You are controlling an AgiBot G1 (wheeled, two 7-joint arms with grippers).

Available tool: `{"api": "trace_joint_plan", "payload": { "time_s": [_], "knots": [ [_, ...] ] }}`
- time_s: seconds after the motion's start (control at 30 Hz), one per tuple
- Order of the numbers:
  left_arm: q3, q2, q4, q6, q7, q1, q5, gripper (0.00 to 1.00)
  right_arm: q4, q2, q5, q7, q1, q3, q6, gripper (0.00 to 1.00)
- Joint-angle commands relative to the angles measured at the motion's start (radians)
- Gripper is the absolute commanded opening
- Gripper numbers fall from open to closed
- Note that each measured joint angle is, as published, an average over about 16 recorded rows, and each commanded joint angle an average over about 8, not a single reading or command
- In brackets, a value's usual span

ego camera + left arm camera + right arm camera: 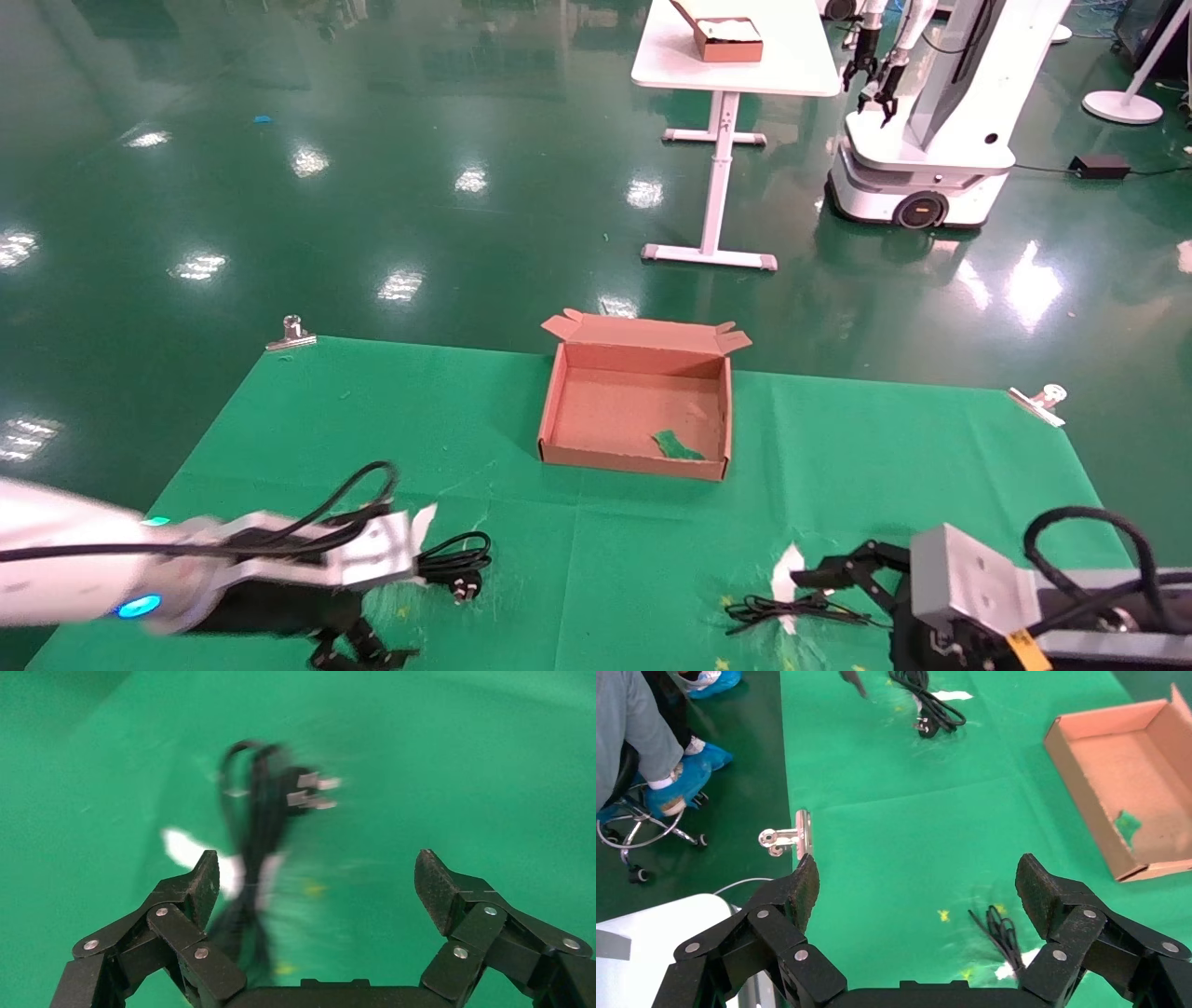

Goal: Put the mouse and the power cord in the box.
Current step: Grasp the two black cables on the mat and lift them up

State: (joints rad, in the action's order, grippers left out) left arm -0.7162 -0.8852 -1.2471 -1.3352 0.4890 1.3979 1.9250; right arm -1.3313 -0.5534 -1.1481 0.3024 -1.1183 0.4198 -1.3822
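Note:
The brown cardboard box (568, 410) stands open at the middle of the green mat, with a green scrap (675, 445) inside. The coiled power cord (454, 557) lies at the near left, its pronged plug (315, 790) pointing away from my left gripper (320, 881). That gripper is open just above it, and the cord passes close by one finger (204, 881). My right gripper (916, 888) hovers open at the near right. A thin black cable (1003, 931) lies bunched near one of its fingers. The mouse itself is hidden.
Metal clips (291, 334) (1041, 403) pin the mat's far corners. White tape patches (787, 568) mark the mat. Beyond the mat are a white table (792, 65) with a smaller brown box (726, 37), another robot (931, 121), and a seated person (638, 741).

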Motion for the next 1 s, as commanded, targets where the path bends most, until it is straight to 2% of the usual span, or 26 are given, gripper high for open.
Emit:
{"api": "trace_joint_plan", "payload": {
  "time_s": [0.03,0.2,0.4,0.67,0.87,1.0],
  "knots": [
    [-0.033,-0.052,0.027,0.025,0.048,0.021,0.101,1.0,-0.003,0.001,0.001,0.001,-0.002,-0.002,0.002,1.0],
    [-0.081,-0.132,0.1,0.064,0.09,0.045,0.241,1.0,-0.006,0.005,0.017,0.005,0.0,-0.009,0.001,1.0],
    [-0.111,-0.188,0.171,0.101,0.111,0.058,0.33,1.0,-0.01,0.009,0.019,0.005,0.005,-0.008,-0.001,1.0],
    [-0.141,-0.241,0.243,0.154,0.117,0.064,0.417,1.0,-0.011,0.007,0.0,0.009,-0.002,0.001,-0.007,1.0],
    [-0.15,-0.26,0.277,0.165,0.113,0.068,0.434,1.0,-0.012,0.006,-0.018,0.018,-0.008,0.01,-0.009,1.0],
    [-0.149,-0.263,0.289,0.168,0.106,0.071,0.431,1.0,-0.012,0.006,-0.086,0.036,-0.026,0.037,-0.016,1.0]
  ]
}}
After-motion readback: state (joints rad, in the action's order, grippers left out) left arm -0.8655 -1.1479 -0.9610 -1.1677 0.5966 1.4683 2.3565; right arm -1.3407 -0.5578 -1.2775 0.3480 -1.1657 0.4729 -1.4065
